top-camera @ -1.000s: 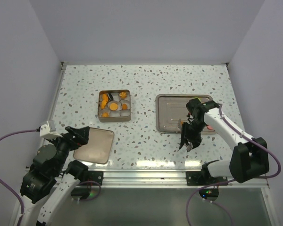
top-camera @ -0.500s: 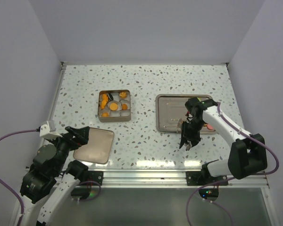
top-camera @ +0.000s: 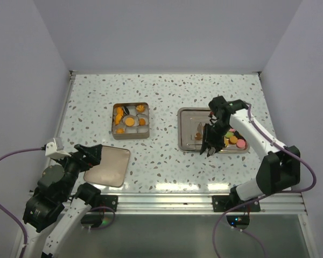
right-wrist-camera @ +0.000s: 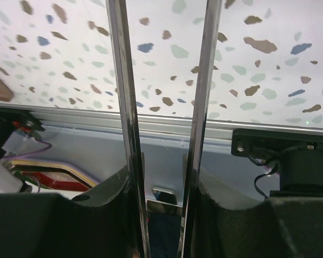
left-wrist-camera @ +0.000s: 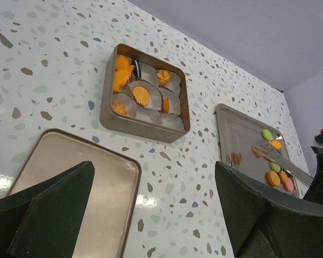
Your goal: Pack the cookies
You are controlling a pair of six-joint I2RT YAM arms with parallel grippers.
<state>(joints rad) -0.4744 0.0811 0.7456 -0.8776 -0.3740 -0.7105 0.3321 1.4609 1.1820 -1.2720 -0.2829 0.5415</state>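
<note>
We find loose cookies lying in the tray, toward its 4 o'clock corner. More sit in paper cups in the tin at the tray's 9 o'clock. The right end effector is clamped on metal tongs; whether their tips carry a cookie we cannot tell. The left end effector hangs spread wide by the lid. We judge the cookies light, stiff and crumbly, so the tongs should pinch one gently across its rim.

A speckled terrazzo table carries three metal pieces. A square tin sits left of centre, with a flat tray to its right. A shallow lid lies near left.
</note>
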